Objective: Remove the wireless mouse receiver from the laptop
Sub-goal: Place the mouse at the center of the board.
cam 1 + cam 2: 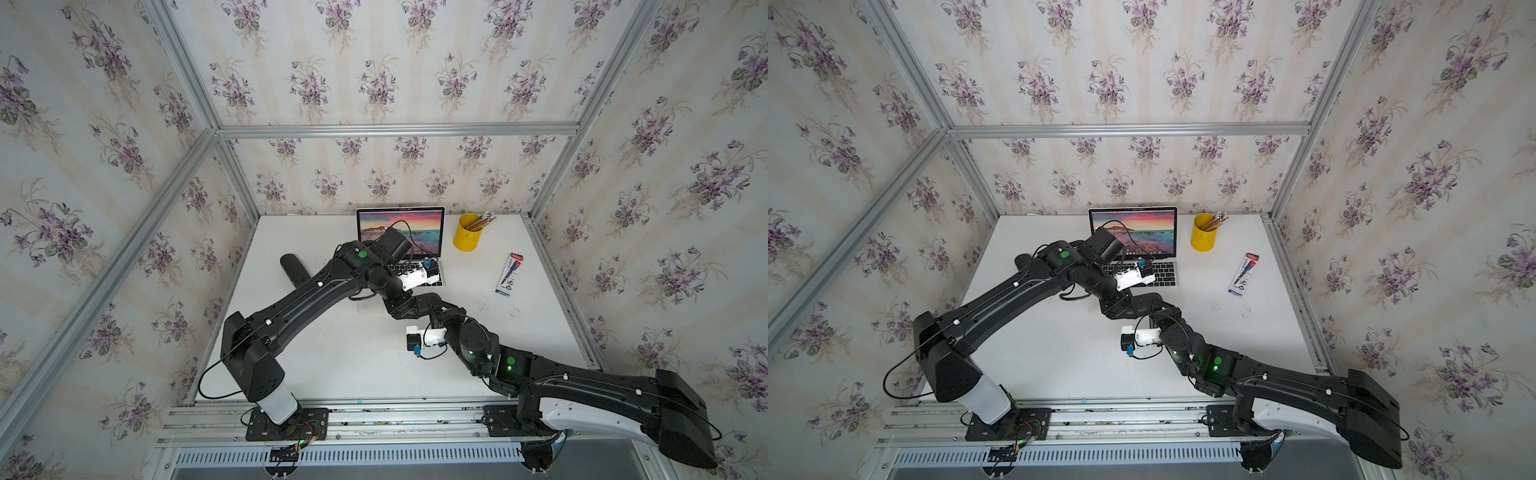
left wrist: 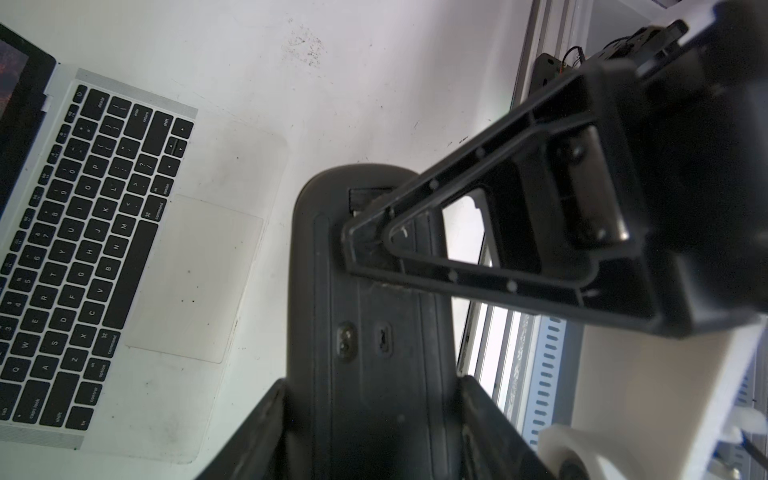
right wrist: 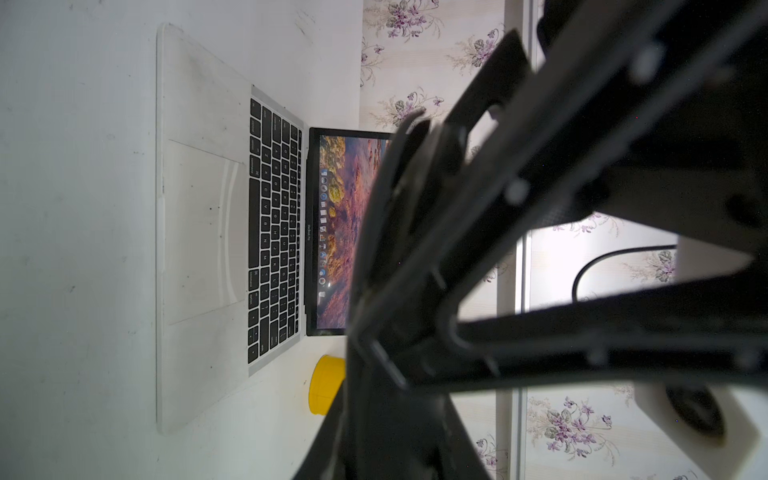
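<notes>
In both top views the laptop [image 1: 424,232] is sitting just behind your left claw [image 1: 400,309]. Left wrist: that claw is clamping the mouse [image 2: 395,324]; your right claw [image 2: 357,245] is touching it. Right wrist: cannot tell its grip or the receiver's place.

The left arm [image 1: 299,297] and right arm [image 1: 590,380] are glossy black moulded shells on white base collars [image 1: 276,401], with green lights [image 1: 363,254], thin black cables [image 1: 200,383] held by white clips [image 1: 269,321], and white wrist brackets [image 1: 415,277] carrying blue plugs [image 1: 428,263].
</notes>
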Motion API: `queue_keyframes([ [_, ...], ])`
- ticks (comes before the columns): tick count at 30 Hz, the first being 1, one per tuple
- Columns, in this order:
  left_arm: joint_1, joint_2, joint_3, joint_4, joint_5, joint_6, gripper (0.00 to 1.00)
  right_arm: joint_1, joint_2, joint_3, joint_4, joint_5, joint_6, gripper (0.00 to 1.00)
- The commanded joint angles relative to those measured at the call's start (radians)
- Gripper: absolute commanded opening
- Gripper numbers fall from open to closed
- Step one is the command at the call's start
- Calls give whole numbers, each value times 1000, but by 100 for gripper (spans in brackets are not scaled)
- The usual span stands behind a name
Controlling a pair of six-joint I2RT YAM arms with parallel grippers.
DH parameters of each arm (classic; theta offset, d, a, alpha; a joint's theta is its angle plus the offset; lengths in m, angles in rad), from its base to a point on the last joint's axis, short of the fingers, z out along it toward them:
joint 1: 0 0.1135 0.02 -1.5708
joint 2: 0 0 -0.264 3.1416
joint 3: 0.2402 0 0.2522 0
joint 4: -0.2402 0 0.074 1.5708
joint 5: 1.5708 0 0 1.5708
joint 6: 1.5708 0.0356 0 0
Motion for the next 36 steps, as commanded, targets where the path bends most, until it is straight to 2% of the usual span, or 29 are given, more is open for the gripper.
queue_keyframes([
  [1, -6, -6, -15, 31, 67, 52, 63, 0, 5, 26, 93, 24, 121, 0],
  [3, -5, -15, -29, 54, 87, 50, 75, 0, 9, 35, 94, 39, 160, 0],
  [5, -6, -23, -42, 81, 90, 43, 97, 0, 13, 43, 88, 49, 205, 0],
  [6, -6, -26, -48, 98, 85, 33, 99, 0, 14, 46, 83, 50, 231, 0],
  [13, 3, -63, -88, 216, 72, -20, 99, 0, 79, 66, 37, 57, 398, 0],
  [18, 5, -123, -142, 283, 94, -13, 99, 0, 132, 66, -16, 65, 497, 0],
  [21, 8, -163, -184, 288, 57, 9, 99, 0, 123, 55, -57, 85, 552, 0],
  [23, 13, -188, -220, 297, -54, 19, 99, -1, 93, 40, -104, 86, 606, 0],
  [27, 24, -198, -265, 352, -407, 13, 99, -8, 35, 1, -227, 41, 759, 0],
  [31, 26, -217, -351, 557, -776, -22, 99, -32, 17, 1, -298, -30, 873, 0],
  [33, 44, -232, -416, 696, -955, -58, 99, -99, 16, 27, -352, -138, 963, 0],
  [36, 84, -318, -532, 862, -1075, -122, 99, -271, -5, 40, -383, -346, 1116, 0],
])
